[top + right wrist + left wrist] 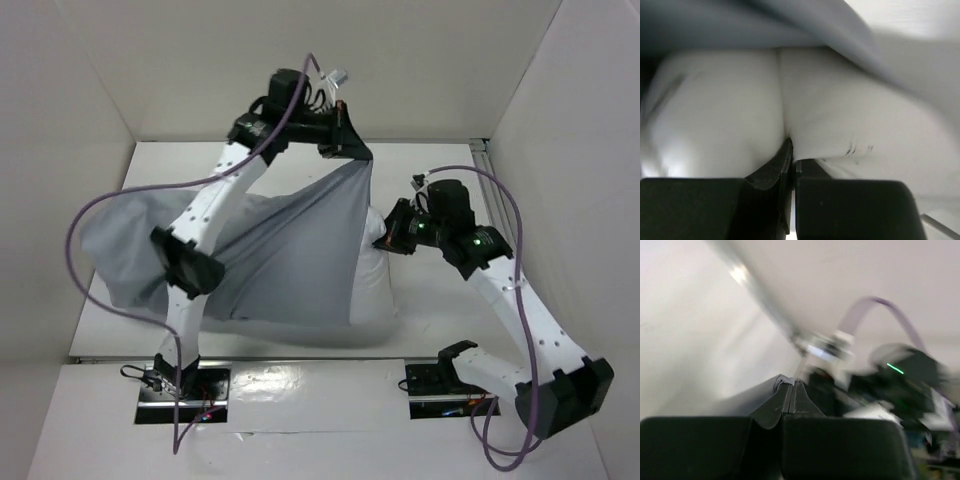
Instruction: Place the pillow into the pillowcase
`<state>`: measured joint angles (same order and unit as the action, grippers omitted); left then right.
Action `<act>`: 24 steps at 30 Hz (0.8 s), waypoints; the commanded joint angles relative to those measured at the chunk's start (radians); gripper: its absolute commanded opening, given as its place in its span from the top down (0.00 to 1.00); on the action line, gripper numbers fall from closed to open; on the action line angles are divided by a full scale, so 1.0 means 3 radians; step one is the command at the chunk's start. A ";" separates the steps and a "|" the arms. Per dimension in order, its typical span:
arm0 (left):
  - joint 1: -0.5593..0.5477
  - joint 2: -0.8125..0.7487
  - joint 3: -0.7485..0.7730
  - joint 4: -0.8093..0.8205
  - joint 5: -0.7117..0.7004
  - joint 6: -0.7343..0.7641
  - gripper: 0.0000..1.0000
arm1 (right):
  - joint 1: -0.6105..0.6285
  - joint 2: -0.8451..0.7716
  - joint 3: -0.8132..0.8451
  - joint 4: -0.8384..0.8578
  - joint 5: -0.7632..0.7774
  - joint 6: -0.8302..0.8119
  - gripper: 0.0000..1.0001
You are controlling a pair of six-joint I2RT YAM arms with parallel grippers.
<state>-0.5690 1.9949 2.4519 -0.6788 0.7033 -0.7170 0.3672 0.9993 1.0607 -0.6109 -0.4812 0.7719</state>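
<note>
**Item record: pillow and pillowcase on table, both claws engaged**

1. Large, thin, floppy medium-grey fabric pillowcase (280,250). It is lifted at one corner near the far middle of the white table (430,185). From there it hangs as a taut, wrinkled sheet that slopes down to the left and towards the near edge. Its lower part lies on the table and covers most of the pillow. In the right wrist view the pillowcase (765,25) runs across the top, above the white bulge.

2. Large, plump, white soft-fabric pillow (376,295). Its right end is held up off the table by the right claw, and the rest is inside the grey pillowcase. Only its right end shows, bulging out at the right and near-right of the pillowcase.

3. Left claw (352,150). It is raised high at the far middle with its black fingers clenched together. The left wrist view shows the left claw (791,390) pinching a small tuck of the grey pillowcase (782,380) at the tips. The background there is blurred.

4. Right claw (383,238). It sits at the pillow's exposed right end, just below the raised corner. The right wrist view shows the right claw (791,152) clamped on a pinched fold of the pillow (850,110).

5. Purple cable (75,240). It loops out to the left of the left arm.
</note>
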 commanded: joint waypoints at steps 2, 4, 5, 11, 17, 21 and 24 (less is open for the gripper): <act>0.0301 0.0703 0.0172 0.0254 -0.0186 -0.0014 0.89 | -0.0053 0.0380 -0.0100 -0.0229 0.0152 -0.0165 0.98; 0.0332 0.0607 0.0075 0.0136 -0.0273 0.0236 0.43 | -0.0216 0.0732 -0.0100 -0.0036 0.0193 -0.0124 0.79; 0.0332 0.0525 -0.0032 0.0034 -0.0445 0.0328 0.31 | -0.0272 0.0861 -0.0100 0.0274 0.0157 -0.0124 0.67; 0.0302 -0.0180 -0.0343 -0.0462 -0.1172 0.0907 0.21 | -0.0508 0.1634 0.0559 -0.0058 0.0548 -0.0497 0.19; -0.0458 -0.0886 -0.1208 -0.1019 -0.2639 0.0918 0.35 | -0.1004 0.1104 0.0244 -0.0106 0.0507 -0.0716 0.23; -0.1022 -0.1025 -0.1749 -0.1275 -0.3411 0.0427 0.23 | -0.1004 0.0801 -0.0140 -0.0055 0.0076 -0.0921 0.27; -0.1319 -0.1025 -0.1975 -0.1276 -0.3770 0.0135 0.19 | -0.0922 0.0551 -0.0385 -0.0055 -0.0149 -0.0952 0.20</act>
<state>-0.9268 1.6257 1.9388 -0.9668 -0.2127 -0.5652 0.0700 1.2144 0.9997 -0.6167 -0.4149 0.5373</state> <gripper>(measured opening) 0.807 0.786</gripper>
